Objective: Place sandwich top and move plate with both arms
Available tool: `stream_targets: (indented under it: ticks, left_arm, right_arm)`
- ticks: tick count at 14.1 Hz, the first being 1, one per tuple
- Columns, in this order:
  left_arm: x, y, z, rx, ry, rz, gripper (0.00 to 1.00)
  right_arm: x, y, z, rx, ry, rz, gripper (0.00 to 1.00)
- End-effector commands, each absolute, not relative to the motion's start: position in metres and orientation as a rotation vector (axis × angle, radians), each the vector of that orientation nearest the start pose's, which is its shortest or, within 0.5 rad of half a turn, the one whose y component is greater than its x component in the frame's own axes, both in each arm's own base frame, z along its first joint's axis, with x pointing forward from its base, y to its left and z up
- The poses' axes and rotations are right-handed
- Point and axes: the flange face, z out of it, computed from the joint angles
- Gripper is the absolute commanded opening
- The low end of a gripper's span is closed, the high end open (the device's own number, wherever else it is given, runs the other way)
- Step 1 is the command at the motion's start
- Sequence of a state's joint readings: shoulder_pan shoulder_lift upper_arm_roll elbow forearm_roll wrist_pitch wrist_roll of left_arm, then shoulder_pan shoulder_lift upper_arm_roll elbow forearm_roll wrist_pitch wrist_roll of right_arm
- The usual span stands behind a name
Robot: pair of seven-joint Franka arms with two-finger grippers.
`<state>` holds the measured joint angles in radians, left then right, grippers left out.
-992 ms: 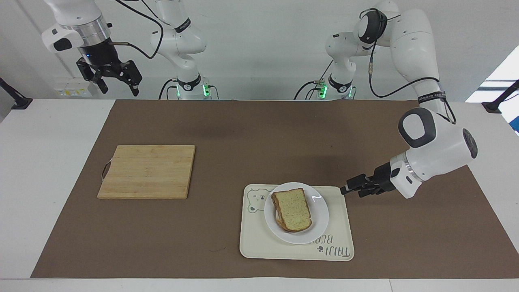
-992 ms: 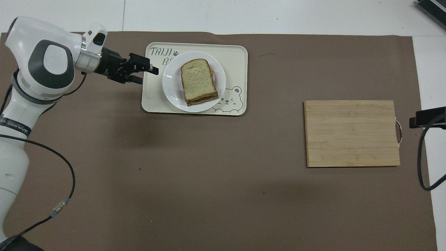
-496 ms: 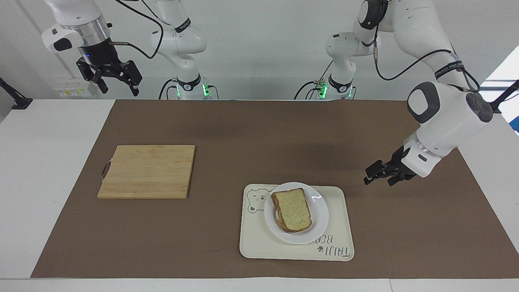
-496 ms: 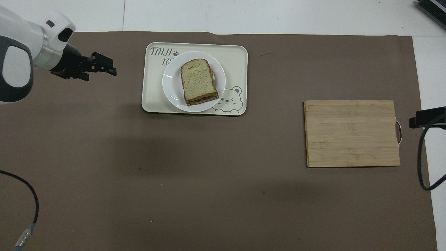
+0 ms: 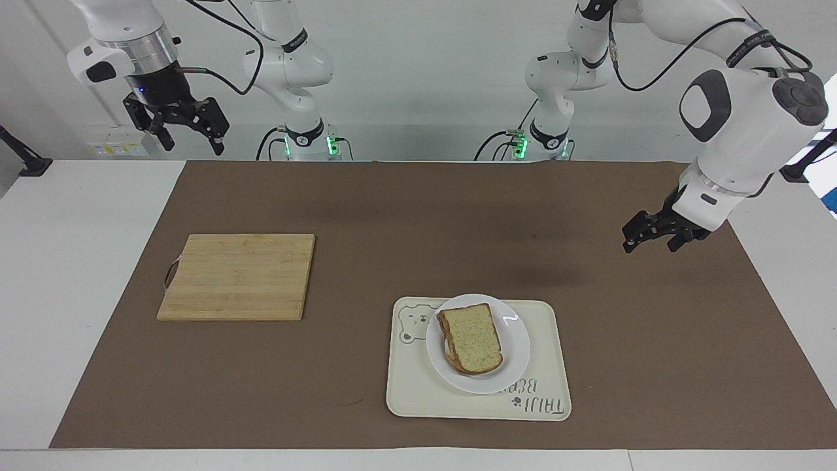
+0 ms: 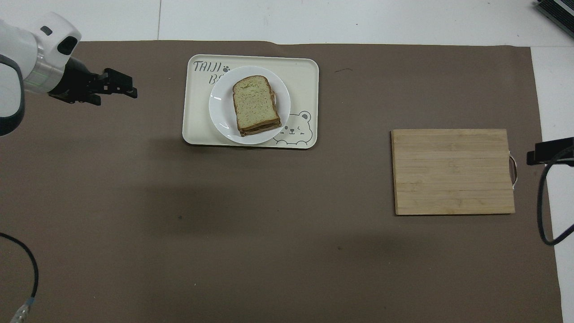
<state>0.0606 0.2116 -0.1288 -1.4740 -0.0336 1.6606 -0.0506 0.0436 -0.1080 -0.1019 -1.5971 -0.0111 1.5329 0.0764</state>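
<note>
The sandwich top [image 5: 472, 335] lies flat on the stacked sandwich on the plate [image 5: 514, 340]; it also shows in the overhead view [image 6: 253, 99], as does the plate [image 6: 220, 107]. The plate sits on a cream tray with a bear drawing [image 5: 548, 373]. My left gripper [image 5: 650, 243] is open and empty, raised over the brown mat toward the left arm's end of the table, well apart from the tray; it also shows in the overhead view [image 6: 116, 96]. My right gripper [image 5: 189, 131] waits open and empty, high above the right arm's end.
A wooden cutting board [image 5: 237, 276] lies on the mat toward the right arm's end, nearer to the robots than the tray. A brown mat [image 5: 418, 216] covers most of the white table.
My left gripper has drawn back from the tray's edge and risen, moving toward the left arm's end of the table. The sandwich, plate and right arm have not moved.
</note>
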Motion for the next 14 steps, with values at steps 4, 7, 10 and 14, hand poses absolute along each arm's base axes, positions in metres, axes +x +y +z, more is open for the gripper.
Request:
stream_targets:
  ticks: [4, 7, 10, 14]
  left_arm:
    - [0.561, -0.033, 0.613, -3.153, 0.035, 0.102, 1.00]
    - [0.545, -0.026, 0.612, -3.147, 0.024, 0.085, 1.00]
    - [0.545, -0.024, 0.618, -3.147, 0.063, 0.070, 1.00]
    - [0.539, -0.020, 0.641, -3.143, 0.111, 0.082, 1.00]
  right_arm:
    - [0.512, -0.035, 0.668, -3.127, 0.182, -0.062, 1.00]
    - [0.513, -0.035, 0.668, -3.127, 0.185, -0.059, 1.00]
    - [0.512, -0.036, 0.668, -3.127, 0.185, -0.064, 1.00]
    - [0.512, -0.036, 0.668, -3.125, 0.184, -0.062, 1.00]
